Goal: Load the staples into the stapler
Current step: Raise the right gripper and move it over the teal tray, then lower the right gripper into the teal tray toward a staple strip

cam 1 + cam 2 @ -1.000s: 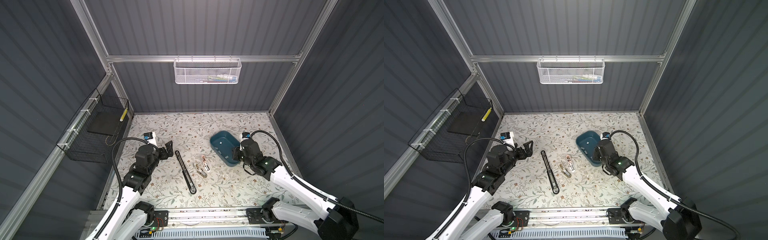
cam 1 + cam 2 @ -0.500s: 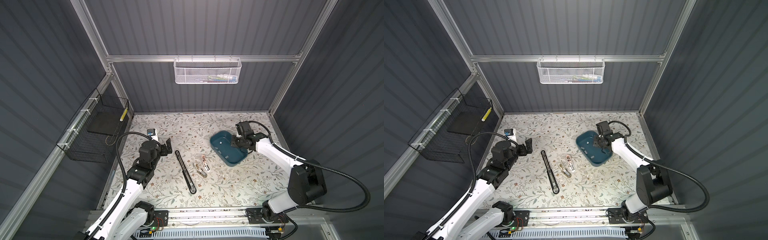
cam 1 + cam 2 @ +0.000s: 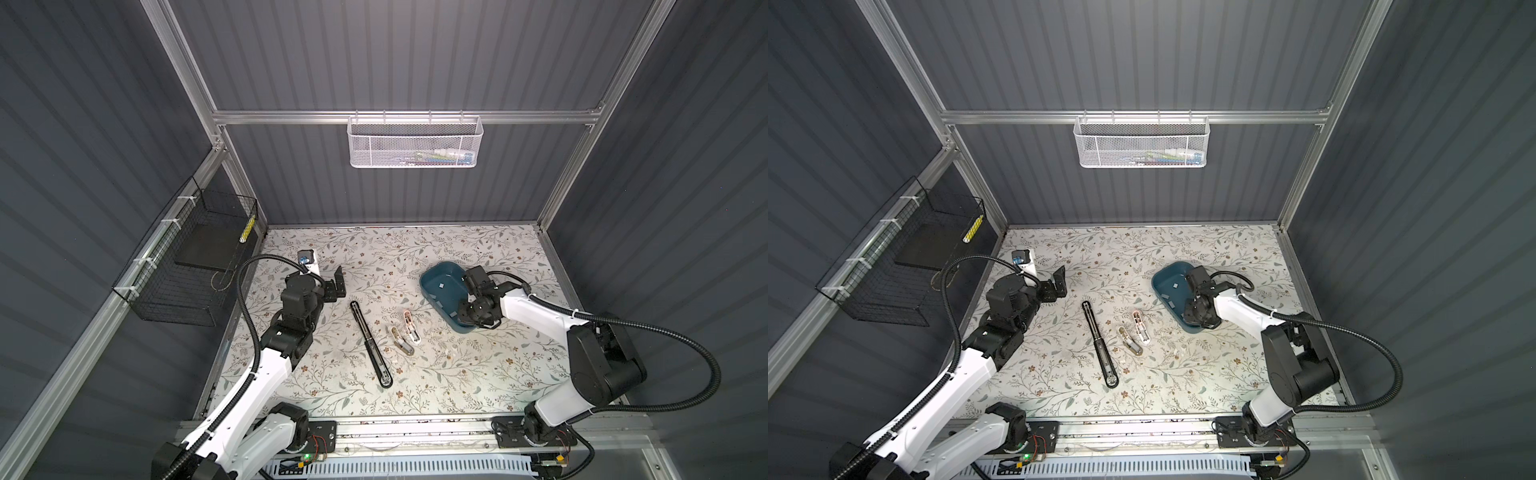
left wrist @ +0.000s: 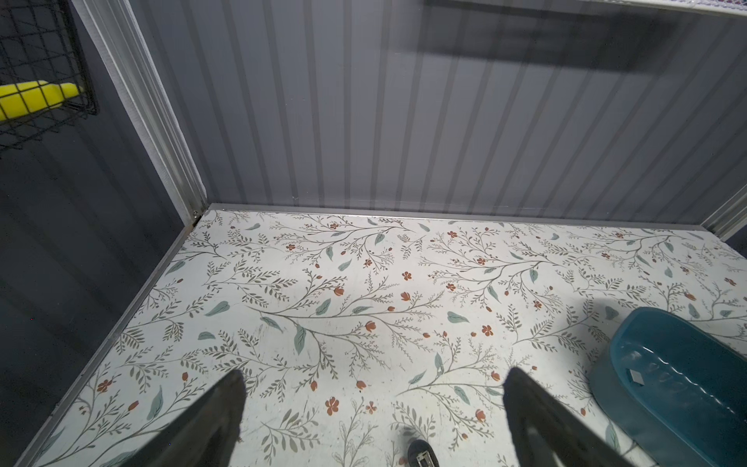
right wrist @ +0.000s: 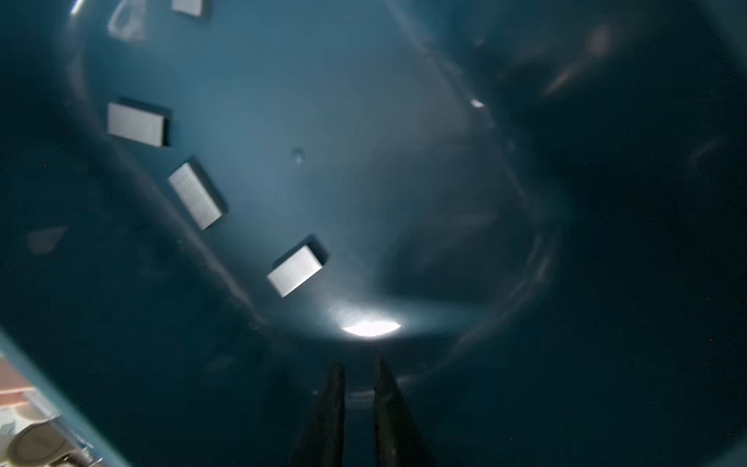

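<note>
Floral table [image 3: 478, 257] bears blue tray [image 3: 423, 287], black stapler [image 3: 371, 345], 2 small staplers [image 3: 411, 329].

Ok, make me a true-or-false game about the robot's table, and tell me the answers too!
1. The staples lie in the blue tray. True.
2. The left tool holds a staple strip. False: it is open and holds nothing.
3. The right tool is down in the blue tray. True.
4. The white basket sits on the table. False: it hangs on the back wall.
</note>
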`<state>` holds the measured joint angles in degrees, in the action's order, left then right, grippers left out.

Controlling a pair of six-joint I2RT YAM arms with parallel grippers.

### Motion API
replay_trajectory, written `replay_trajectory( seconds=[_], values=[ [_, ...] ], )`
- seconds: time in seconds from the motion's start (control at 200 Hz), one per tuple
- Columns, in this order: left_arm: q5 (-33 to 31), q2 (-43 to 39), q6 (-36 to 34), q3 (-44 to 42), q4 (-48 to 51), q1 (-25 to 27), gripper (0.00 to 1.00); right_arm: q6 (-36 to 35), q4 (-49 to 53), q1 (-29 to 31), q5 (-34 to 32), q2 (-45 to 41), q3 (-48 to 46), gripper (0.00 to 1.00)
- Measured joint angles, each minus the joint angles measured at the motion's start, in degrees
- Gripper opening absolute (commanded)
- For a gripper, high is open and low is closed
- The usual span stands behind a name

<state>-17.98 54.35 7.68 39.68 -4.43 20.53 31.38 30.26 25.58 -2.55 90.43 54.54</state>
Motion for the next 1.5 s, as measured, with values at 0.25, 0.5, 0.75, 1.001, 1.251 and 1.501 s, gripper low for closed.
replay_trajectory(
  seconds=[0.25,0.5,0.75,1.001,1.251,1.501],
  values=[
    [0.0,-1.6,0.0,0.0,0.1,0.0,0.99,-0.8,0.2,5.7,3.7,1.7,2.1,0.18],
    [-0.6,-4.4,0.0,-1.6,-0.3,0.0,0.99,-1.0,-0.4,10.6,8.0,5.7,3.5,0.2],
    [-1.2,-3.9,0.0,-1.9,-0.7,0.0,0.99,-1.8,-1.2,11.0,9.8,5.5,4.3,0.28],
    [-2.1,-0.4,-0.1,-1.9,-1.3,0.0,0.99,-3.8,-0.2,8.3,2.7,4.9,9.1,0.3],
    [-3.1,1.6,-1.2,-1.7,-1.2,0.0,0.99,-13.2,-3.8,7.6,-1.1,9.7,16.3,0.39],
    [-3.0,1.6,-2.2,-0.7,-1.2,0.0,0.99,-20.1,-4.3,7.2,-0.8,18.1,21.9,0.37]
  ],
)
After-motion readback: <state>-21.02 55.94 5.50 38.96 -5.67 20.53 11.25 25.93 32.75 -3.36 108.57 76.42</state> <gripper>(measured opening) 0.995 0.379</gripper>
